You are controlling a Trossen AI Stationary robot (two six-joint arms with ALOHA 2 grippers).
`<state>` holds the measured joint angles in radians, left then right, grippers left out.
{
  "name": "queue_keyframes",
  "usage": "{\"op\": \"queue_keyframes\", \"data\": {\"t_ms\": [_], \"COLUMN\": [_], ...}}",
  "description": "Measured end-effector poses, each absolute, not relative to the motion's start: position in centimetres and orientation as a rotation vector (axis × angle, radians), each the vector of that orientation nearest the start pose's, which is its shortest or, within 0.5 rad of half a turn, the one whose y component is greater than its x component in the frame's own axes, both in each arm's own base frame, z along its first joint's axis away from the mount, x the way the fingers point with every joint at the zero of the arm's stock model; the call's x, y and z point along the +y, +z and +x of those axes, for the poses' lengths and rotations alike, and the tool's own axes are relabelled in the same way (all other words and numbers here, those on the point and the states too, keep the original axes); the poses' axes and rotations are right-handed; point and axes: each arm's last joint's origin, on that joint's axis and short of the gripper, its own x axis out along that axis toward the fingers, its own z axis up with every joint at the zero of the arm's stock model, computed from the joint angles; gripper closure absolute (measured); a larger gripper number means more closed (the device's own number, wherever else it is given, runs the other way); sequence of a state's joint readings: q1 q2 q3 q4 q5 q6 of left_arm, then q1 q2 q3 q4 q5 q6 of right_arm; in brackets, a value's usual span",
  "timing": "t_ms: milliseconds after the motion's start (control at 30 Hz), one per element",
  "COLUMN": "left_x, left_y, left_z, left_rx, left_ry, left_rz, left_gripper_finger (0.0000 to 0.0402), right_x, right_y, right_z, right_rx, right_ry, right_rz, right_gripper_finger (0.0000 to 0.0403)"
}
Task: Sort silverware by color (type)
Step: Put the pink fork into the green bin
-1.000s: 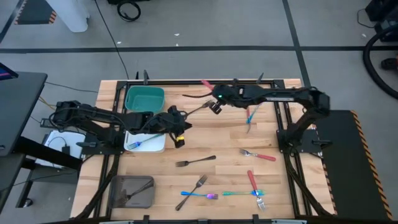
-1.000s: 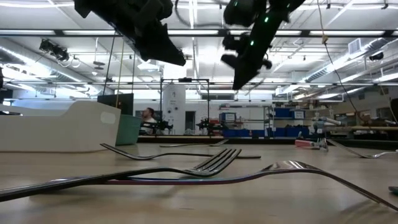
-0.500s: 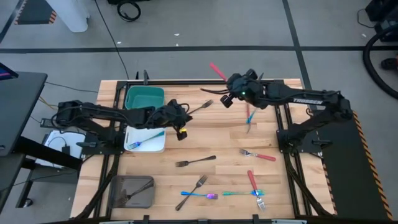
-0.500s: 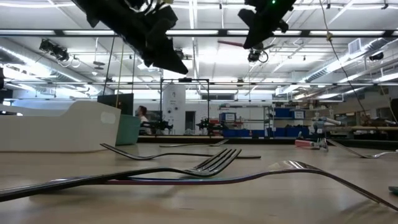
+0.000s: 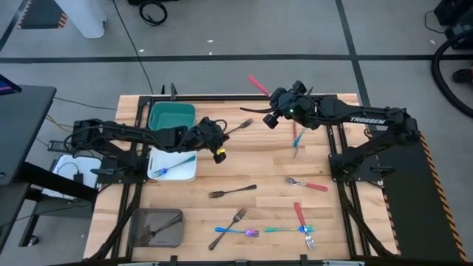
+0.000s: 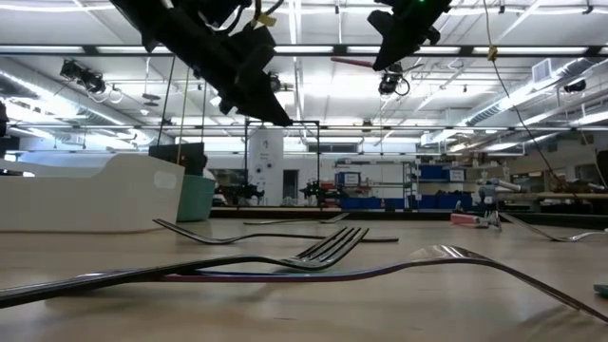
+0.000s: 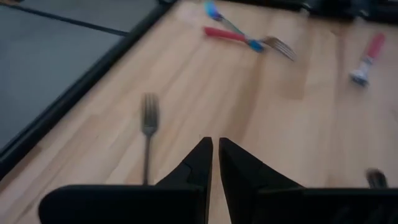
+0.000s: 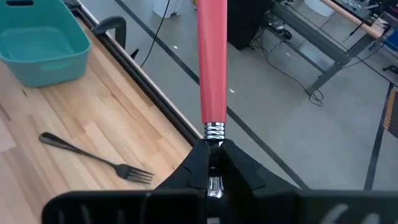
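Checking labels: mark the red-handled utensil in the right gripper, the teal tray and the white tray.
red-handled utensil (image 8: 212,68): right wrist view, middle of the red handle.
teal tray (image 5: 171,117): high view, bare floor.
white tray (image 5: 186,173): high view, bare floor near the rim.

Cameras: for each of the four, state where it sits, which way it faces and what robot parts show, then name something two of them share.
High: overhead, straight down; both arms over the wooden table.
Low: at tabletop height, level across a dark fork; both arms overhead.
Left wrist: past the shut left gripper at the tabletop.
Right wrist: past the right gripper clamping a red-handled utensil.
Shared: the red handle also shows in the high view.
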<state>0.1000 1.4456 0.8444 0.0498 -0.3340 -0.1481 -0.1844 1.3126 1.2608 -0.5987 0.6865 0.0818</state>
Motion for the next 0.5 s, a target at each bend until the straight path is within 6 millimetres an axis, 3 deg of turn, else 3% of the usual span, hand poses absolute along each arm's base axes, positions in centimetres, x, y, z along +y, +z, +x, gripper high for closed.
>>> {"op": "queue_keyframes", "data": {"t_ms": [267,500], "left_x": [5.7,5.6], "left_y": [23.4,23.4], "left_z": [29.9,30.0], "left_rx": [0.462,0.474], "left_ry": [0.538,0.422], "left_rz": [-0.087,-0.087], "left_gripper_finger": [0.0362,0.0334], "right_x": [-6.8,-6.8], "right_y": [35.1,35.1], "right_z": [26.5,26.5], "right_rx": [0.620,0.620], "right_ry": [-0.858,-0.858], "right_rz": [-0.092,-0.092], "right_gripper_finger": [0.0374,0.0374]}}
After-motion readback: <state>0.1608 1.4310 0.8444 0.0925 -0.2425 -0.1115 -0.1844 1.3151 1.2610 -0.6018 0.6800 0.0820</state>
